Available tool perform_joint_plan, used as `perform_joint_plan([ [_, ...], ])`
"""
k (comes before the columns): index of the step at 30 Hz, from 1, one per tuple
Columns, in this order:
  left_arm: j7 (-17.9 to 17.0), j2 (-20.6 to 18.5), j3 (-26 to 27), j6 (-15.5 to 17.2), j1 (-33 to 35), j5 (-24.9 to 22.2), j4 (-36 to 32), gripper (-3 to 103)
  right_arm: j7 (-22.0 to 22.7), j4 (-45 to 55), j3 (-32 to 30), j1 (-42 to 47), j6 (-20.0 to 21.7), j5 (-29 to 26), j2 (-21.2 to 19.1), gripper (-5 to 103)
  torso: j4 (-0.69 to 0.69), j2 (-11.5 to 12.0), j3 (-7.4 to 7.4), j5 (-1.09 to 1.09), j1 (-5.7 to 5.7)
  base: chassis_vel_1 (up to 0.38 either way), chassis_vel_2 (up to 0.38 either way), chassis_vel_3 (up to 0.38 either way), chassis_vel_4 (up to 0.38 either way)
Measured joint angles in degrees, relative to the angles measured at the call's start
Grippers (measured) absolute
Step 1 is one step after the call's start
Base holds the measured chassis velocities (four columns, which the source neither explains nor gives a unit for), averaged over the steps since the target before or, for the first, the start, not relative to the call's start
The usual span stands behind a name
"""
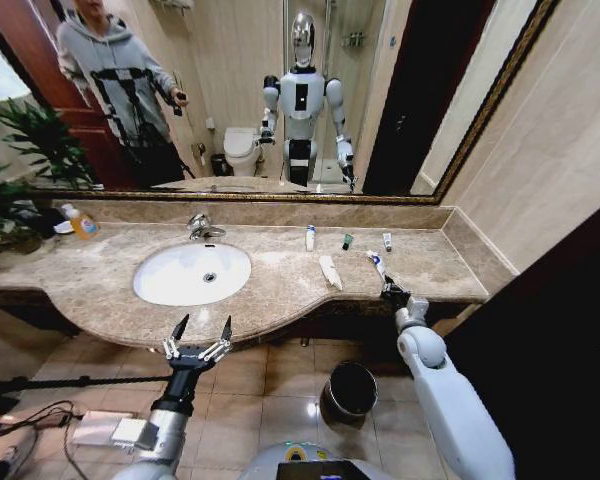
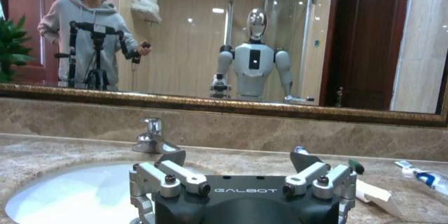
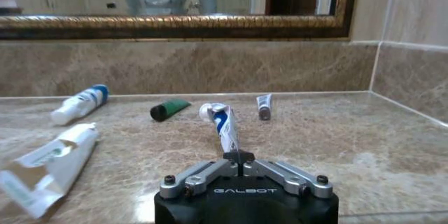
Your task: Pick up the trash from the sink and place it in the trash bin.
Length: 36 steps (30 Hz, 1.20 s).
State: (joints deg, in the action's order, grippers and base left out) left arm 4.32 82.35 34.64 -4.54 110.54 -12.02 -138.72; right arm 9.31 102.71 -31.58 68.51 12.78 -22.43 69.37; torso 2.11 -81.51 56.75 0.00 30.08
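The right gripper (image 3: 242, 157) sits low at the front edge of the beige marble worktop (image 1: 270, 285), its fingers clenched on the near end of a small white tube with blue marks (image 3: 222, 121), which points toward the mirror. The rest of the trash lies on the worktop to the right of the sink (image 1: 192, 273), not in it: a flat white tube (image 1: 329, 271) with a torn-looking end, a small white bottle with a blue band (image 1: 310, 237), a dark green piece (image 1: 347, 241) and a short grey-white tube (image 1: 387, 241), possibly capped. The left gripper (image 1: 200, 330) hovers in front of the basin with its fingers spread wide, grasping nothing. The round black trash bin (image 1: 348, 390) stands on the tiled floor in front of the worktop.
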Motion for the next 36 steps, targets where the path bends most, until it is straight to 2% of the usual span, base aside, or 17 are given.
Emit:
perform_joint_plan([
  [6,0.00,0.00,0.00,0.00,0.00,0.00,0.00,100,-0.33,7.18,-1.45,6.33,-0.59,-0.86,-0.27,0,0.00,0.00,0.00,0.00,0.00,0.000,0.000,0.000,0.000],
  [8,0.00,0.00,0.00,0.00,0.00,0.00,0.00,100,-1.17,8.61,-1.77,9.27,-4.98,-0.37,0.16,0,0.00,0.00,0.00,-0.02,0.00,0.000,0.000,0.000,0.000],
  [10,0.00,0.00,0.00,0.00,0.00,0.00,0.00,100,-2.19,8.62,-2.33,12.34,-12.49,3.64,1.54,0,0.00,0.00,0.00,0.00,0.00,0.000,0.000,0.000,0.000],
  [11,0.00,0.00,0.00,0.00,0.00,0.00,0.00,100,-2.19,8.62,-2.33,12.34,-12.49,3.64,1.54,0,0.00,0.00,0.00,0.00,0.00,0.000,0.000,0.000,0.000],
  [14,-0.01,0.00,0.00,0.00,0.00,0.00,0.00,100,-2.87,9.81,-2.59,17.79,-20.30,5.90,4.58,0,0.00,0.00,-0.01,0.00,0.00,0.000,0.000,0.000,0.000],
  [15,-0.01,0.00,0.00,0.00,0.00,0.00,0.00,100,-2.87,9.81,-2.59,17.79,-20.30,5.90,4.58,0,0.00,0.00,-0.01,0.00,0.00,0.000,0.000,0.000,0.000],
  [18,0.01,0.00,0.00,0.00,0.00,0.00,0.00,100,-3.52,10.27,-2.84,23.11,-27.45,7.05,8.00,0,-0.01,0.00,-0.01,0.00,-0.01,0.000,0.000,0.000,0.000],
  [20,0.01,0.00,0.00,0.00,0.00,0.00,0.00,100,-3.53,10.26,-2.85,23.25,-27.68,7.10,8.10,0,-0.01,0.00,-0.01,0.00,-0.01,0.000,0.000,0.000,0.000],
  [21,0.00,-0.01,0.00,0.00,0.00,0.00,0.00,100,-3.72,9.83,-2.97,25.45,-31.11,7.60,9.44,0,-0.02,-0.01,-0.01,-0.01,-0.01,0.000,0.000,0.000,0.000],
  [23,0.00,0.00,0.00,0.00,0.00,0.00,0.00,100,-4.34,8.76,-3.06,29.06,-35.01,7.21,11.11,0,-0.01,0.00,-0.01,0.00,-0.01,0.000,0.000,0.000,0.000],
  [24,0.00,0.00,0.00,0.00,0.00,0.00,0.00,100,-4.34,8.76,-3.06,29.06,-35.01,7.21,11.11,0,-0.01,0.00,-0.01,0.00,-0.01,0.000,0.000,0.000,0.000],
  [26,0.00,0.00,0.00,0.00,0.00,0.00,0.00,100,-4.69,6.30,-3.04,31.49,-39.04,6.99,11.92,0,0.00,0.00,-0.01,-0.02,-0.01,0.000,0.000,0.000,0.000],
  [28,0.00,0.00,0.00,0.00,0.00,0.00,0.00,100,-4.70,4.91,-3.03,32.53,-40.44,7.16,12.25,0,0.00,0.00,-0.01,0.01,-0.01,0.000,0.000,0.000,0.000],
  [31,0.00,0.00,0.00,0.00,0.00,0.00,0.00,100,-4.55,-0.48,-2.62,35.03,-45.56,7.36,12.81,0,-0.01,0.00,-0.01,0.00,-0.01,0.000,0.000,0.000,0.000],
  [36,0.00,0.00,0.00,0.00,0.00,0.00,0.00,100,-3.62,-7.87,-1.35,34.91,-48.26,9.71,12.90,0,-0.01,0.00,0.00,0.00,-0.01,0.000,0.000,0.000,0.000],
])
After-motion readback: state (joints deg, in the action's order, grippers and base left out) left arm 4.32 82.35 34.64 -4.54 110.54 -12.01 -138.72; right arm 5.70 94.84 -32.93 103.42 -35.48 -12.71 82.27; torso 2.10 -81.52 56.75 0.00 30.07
